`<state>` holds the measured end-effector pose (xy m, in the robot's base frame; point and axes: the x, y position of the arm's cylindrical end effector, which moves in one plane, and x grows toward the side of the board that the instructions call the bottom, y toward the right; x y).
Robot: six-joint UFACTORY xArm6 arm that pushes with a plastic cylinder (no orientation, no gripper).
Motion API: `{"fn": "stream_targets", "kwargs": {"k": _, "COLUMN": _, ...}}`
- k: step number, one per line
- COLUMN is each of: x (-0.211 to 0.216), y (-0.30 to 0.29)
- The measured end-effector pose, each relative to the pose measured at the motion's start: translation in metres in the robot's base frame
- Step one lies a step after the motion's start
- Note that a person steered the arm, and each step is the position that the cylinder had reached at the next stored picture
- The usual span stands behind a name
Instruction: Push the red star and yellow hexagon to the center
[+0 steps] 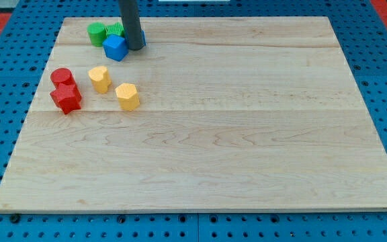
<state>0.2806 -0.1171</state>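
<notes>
Red star and yellow hexagon lie (well apart) at the view's left.

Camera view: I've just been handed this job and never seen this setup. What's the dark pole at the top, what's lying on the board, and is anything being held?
There is one picture, looking down at an angle onto a pale wooden board on a blue pegboard; where the camera is mounted is not recorded. The dark pole is my arm's rod. It has no gripper, so nothing is held; it only pushes blocks by sliding. My tip rests near the view's top left, right beside the blue block, with a green cylinder and another green block just behind. Lower left lie a red cylinder, the red star, a yellow block and the yellow hexagon. The star and hexagon are untouched and well left of the centre.
</notes>
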Motion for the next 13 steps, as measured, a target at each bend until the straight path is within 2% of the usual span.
{"fn": "stream_targets", "kwargs": {"k": 3, "x": 0.004, "y": 0.0}}
{"fn": "stream_targets", "kwargs": {"k": 6, "x": 0.027, "y": 0.038}}
{"fn": "stream_targets", "kwargs": {"k": 7, "x": 0.019, "y": 0.099}}
{"fn": "stream_targets", "kwargs": {"k": 8, "x": -0.035, "y": 0.121}}
{"fn": "stream_targets", "kwargs": {"k": 9, "x": -0.085, "y": 0.104}}
{"fn": "stream_targets", "kwargs": {"k": 11, "x": -0.087, "y": 0.066}}
{"fn": "stream_targets", "kwargs": {"k": 13, "x": -0.087, "y": 0.064}}
